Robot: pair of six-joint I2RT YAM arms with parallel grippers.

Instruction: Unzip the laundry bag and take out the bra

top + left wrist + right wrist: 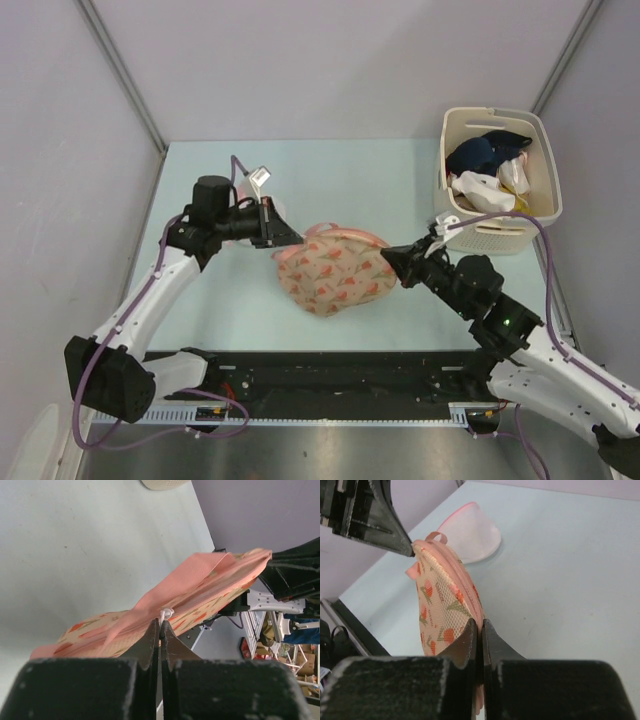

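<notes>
Bag: you have one bag (335, 275) in the middle of the surface (380, 180), stretched between your two grippers and tilted up on edge. You cannot tell whether its lower rim touches the surface.
Bag material: oval, flattish cream-peach mesh with small orange-red shapes printed on it and a smooth pink fabric edging.
Loop: one pink loop (437, 536) stands at the bag's left end.
Zip pull: one small white pull (166, 613) sits on the edging, right at your left fingertips.
Left gripper: your left gripper (160, 625) is closed, pinching the bag's left end at the pull.
Right gripper: your right gripper (480, 626) is closed, pinching the edging at the bag's right end.
Cloth: one round white cloth (472, 532) with a pink rim stands up in a curved shape just behind the bag.
Basket: one cream plastic basket (495, 235) with a slotted wall stands at the far right, well apart from the bag.
Basket contents: a navy garment (480, 152), a white garment (478, 188) and paler pieces; you cannot count them surely.
</notes>
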